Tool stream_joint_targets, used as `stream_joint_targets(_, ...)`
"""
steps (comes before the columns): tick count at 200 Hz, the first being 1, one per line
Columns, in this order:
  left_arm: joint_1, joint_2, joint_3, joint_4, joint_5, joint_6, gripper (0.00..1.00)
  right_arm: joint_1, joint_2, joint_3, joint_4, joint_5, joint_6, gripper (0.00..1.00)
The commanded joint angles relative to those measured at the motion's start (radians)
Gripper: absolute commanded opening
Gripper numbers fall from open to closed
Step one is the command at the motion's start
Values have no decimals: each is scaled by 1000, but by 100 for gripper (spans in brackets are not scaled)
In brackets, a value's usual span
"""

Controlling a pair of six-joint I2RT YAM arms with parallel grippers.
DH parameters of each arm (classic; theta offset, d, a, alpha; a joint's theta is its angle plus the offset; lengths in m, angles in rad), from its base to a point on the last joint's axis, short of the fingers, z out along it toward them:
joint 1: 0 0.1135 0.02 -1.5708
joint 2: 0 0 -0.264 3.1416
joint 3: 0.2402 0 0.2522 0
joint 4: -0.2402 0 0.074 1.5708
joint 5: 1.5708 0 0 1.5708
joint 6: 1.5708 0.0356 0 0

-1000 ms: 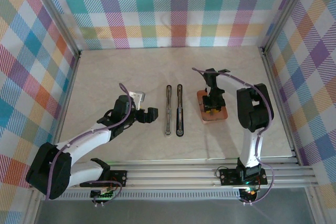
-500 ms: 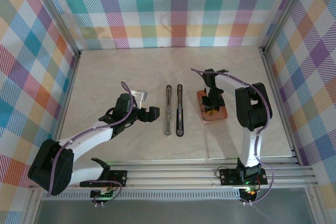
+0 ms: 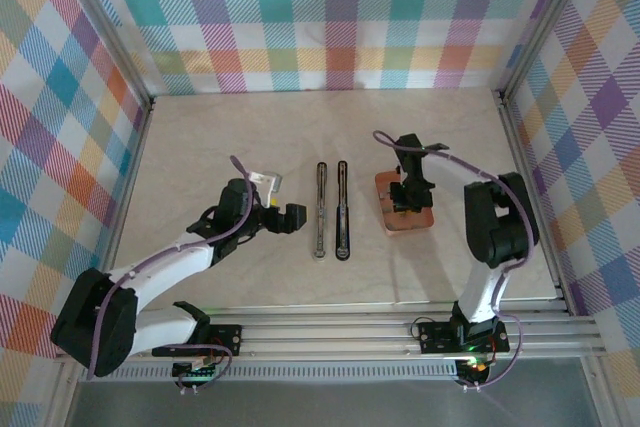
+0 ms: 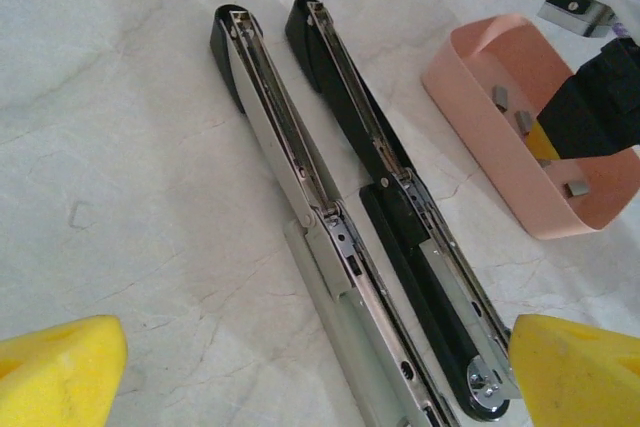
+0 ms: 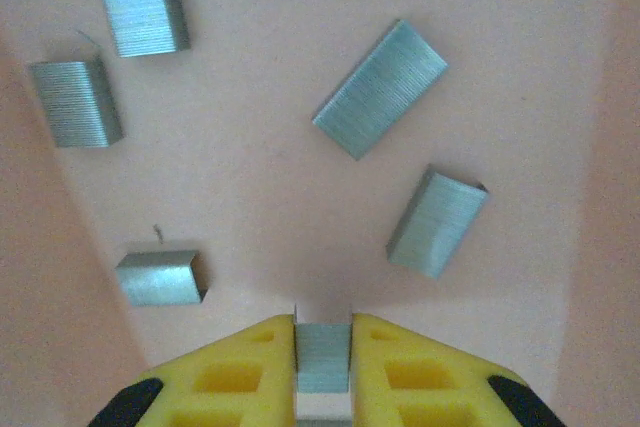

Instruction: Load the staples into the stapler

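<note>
Two staplers lie opened flat side by side mid-table, a silver one [image 3: 319,209] [image 4: 300,207] and a black one [image 3: 342,209] [image 4: 400,217]. To their right a pink tray [image 3: 410,226] [image 4: 480,97] holds several loose staple blocks [image 5: 380,89]. My right gripper [image 3: 405,205] [image 5: 323,359] reaches down into the tray, shut on one small staple block [image 5: 323,352] pinched between its yellow pads. Left of the staplers my left gripper [image 3: 283,215] [image 4: 318,387] is open wide and holds nothing; its yellow fingertips [image 4: 55,372] are in the air above the table.
Other staple blocks lie on the tray floor [image 5: 260,177] to the left [image 5: 160,277] and right [image 5: 437,222] of the held one. Plaid walls enclose the table on three sides. Bare tabletop [image 3: 220,137] stretches behind and left of the staplers.
My right gripper's pads have closed on the staple block in the tray, and the right arm's elbow has swung to the right. The left gripper has stayed open and shifted only slightly.
</note>
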Motion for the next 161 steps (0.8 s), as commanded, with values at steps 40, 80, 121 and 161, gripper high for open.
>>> stream_joint_targets(40,-9,-73,-7,-46,-55,59,100,32,-123,-91,134,-13,145,18)
stream_joint_targets(80,-10,-116,-50,-21,-93,53,100,84,-175,-117,168,52,146,18)
stream_joint_targets(121,-9,-175,-98,-42,-156,11,100,147,-295,-222,290,132,137,18)
stream_joint_targets(161,-11,-307,-205,8,-108,-23,100,236,-444,-310,327,166,188,19)
